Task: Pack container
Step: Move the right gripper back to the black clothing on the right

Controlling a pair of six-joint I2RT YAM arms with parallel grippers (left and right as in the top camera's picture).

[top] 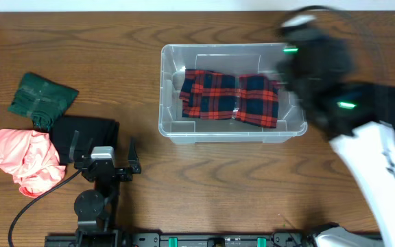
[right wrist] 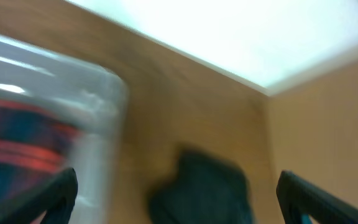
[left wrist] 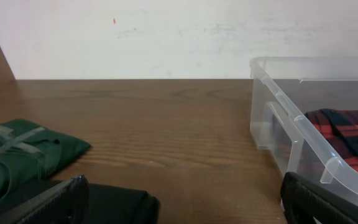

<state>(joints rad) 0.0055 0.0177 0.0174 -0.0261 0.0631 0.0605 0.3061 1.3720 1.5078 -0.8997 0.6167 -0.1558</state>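
One plaid cloth (top: 229, 97) lay in the container (top: 232, 137), mid-table. Both our grippers stood empty with jaws apart: the left gripper (left wrist: 179, 193) by the black cloth (top: 88, 130), the right gripper (right wrist: 176, 186) blurred at the container's right end. Packing looked part done, we judged; next came closing on another garment.

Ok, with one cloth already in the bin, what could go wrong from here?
1. The right arm is motion-blurred at the container's right rim; a fast sweep could knock the bin askew.
2. The green cloth, black cloth and pink cloth lie bunched together by the open left gripper; a grab may drag a neighbour.
3. The plaid cloth lies spread over the bin's floor, so later pieces may pile above the rim.
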